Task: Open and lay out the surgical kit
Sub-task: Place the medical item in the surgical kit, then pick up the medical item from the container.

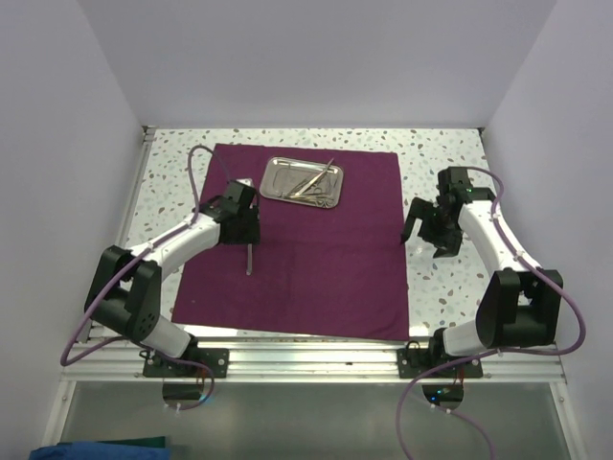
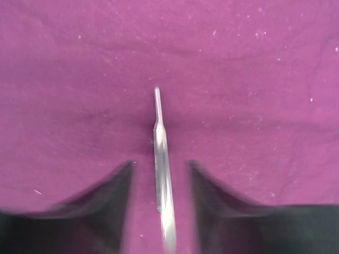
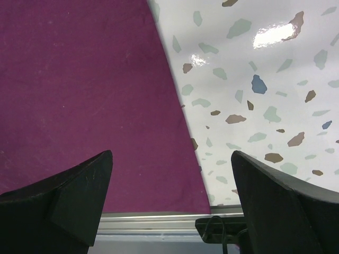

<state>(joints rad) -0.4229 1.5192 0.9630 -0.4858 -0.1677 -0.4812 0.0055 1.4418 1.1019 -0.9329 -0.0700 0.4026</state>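
My left gripper's (image 2: pixel 160 165) black fingers (image 2: pixel 114 203) stand apart, with a gap on each side of the thin silver steel instrument (image 2: pixel 158 119) between them, and neither touches it. The instrument lies flat on the dark magenta-purple cloth wrap (image 2: pixel 254 79), its slim tip reaching out past the fingertips. Off to these fingers' right and farther from the arm bases, the small shiny rectangular steel tray (image 1: pixel 271 184) sits on the spread cloth, holding more thin silver instruments (image 1: pixel 313 182). My right gripper (image 3: pixel 170 156) is spread wide and holds nothing — one finger over the cloth, the other over the white speckled table (image 3: pixel 254 63), the cloth's edge running between them.
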